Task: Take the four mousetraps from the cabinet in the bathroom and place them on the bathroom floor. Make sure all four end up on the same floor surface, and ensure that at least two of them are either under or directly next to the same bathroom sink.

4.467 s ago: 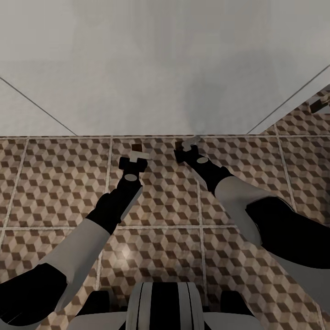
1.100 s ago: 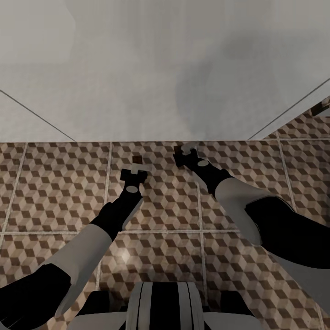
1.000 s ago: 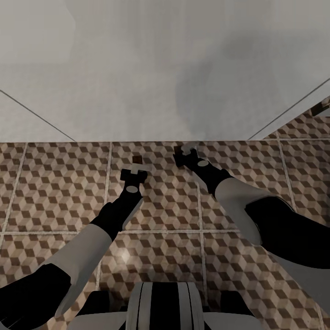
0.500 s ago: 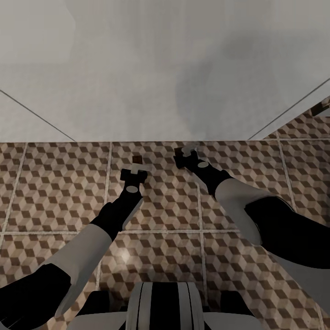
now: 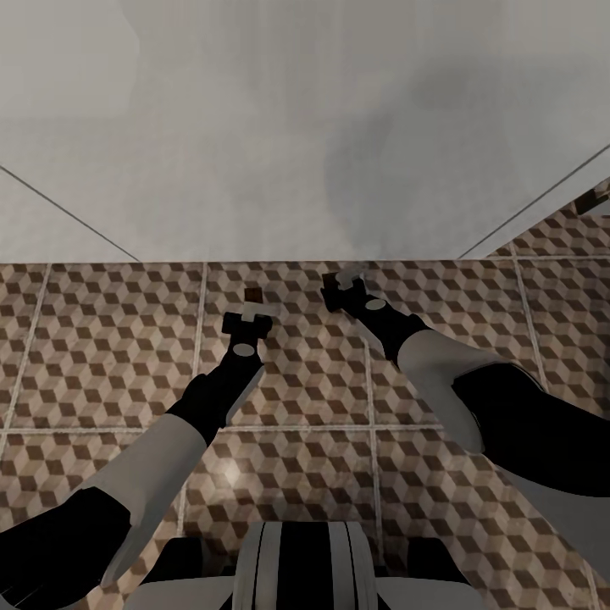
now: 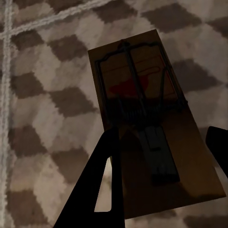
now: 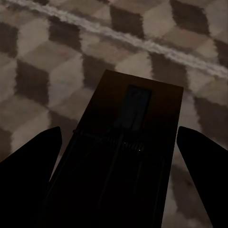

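Both grippers, left (image 5: 252,308) and right (image 5: 343,284), hang low, each holding a mousetrap between its fingers, over the bathroom floor (image 5: 110,339) beside the sink (image 5: 296,127).

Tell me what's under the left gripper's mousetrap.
The mousetrap is held over cube-patterned floor tile, with a grout line beyond it. The tile directly beneath the board is covered.
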